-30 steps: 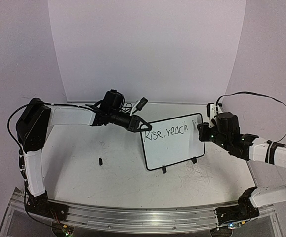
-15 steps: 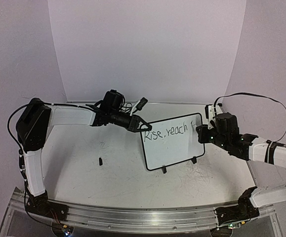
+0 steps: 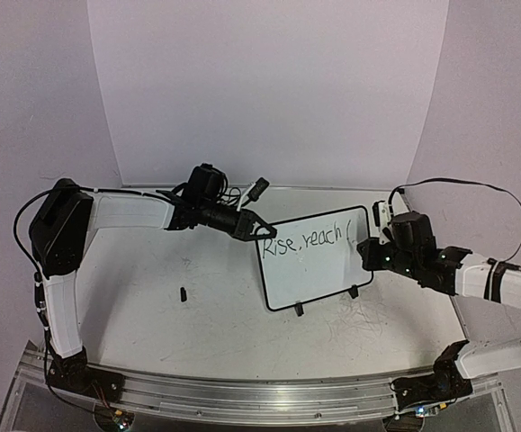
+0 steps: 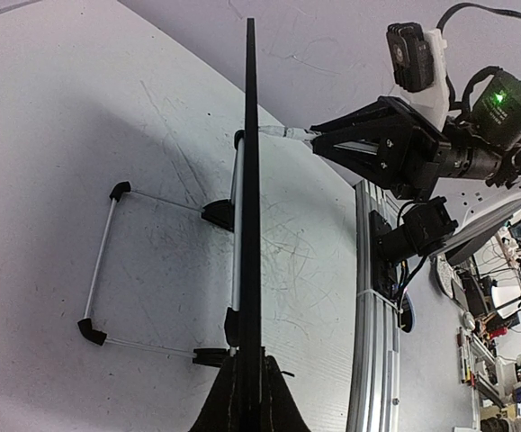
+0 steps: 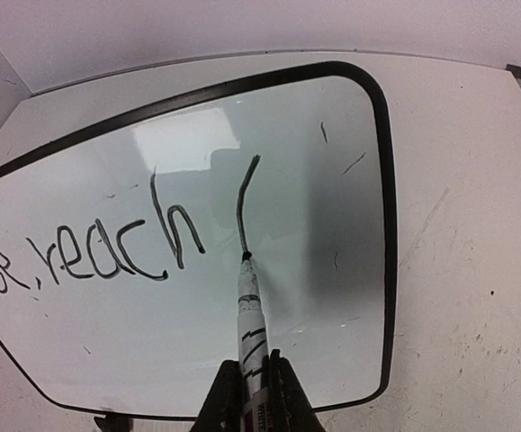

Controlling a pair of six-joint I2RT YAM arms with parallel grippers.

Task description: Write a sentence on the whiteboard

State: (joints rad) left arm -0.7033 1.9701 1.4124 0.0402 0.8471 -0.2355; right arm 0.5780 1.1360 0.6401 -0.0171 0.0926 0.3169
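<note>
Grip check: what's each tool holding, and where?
The left tool clamps the whiteboard at its upper left corner; right tool grips the marker by its barrel.

You see the whiteboard [image 4: 250,180] edge-on, a thin black line running from six to twelve o'clock, its near edge pinched in the left gripper [image 4: 249,402]. Its wire stand [image 4: 105,261] rests on the table [image 4: 71,108] at nine o'clock. At two o'clock the right gripper [image 4: 325,142] clamps a marker [image 4: 285,133], tip against the board.

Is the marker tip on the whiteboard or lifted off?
On it: the marker tip meets the lower end of the stroke after "reach" on the whiteboard.
</note>
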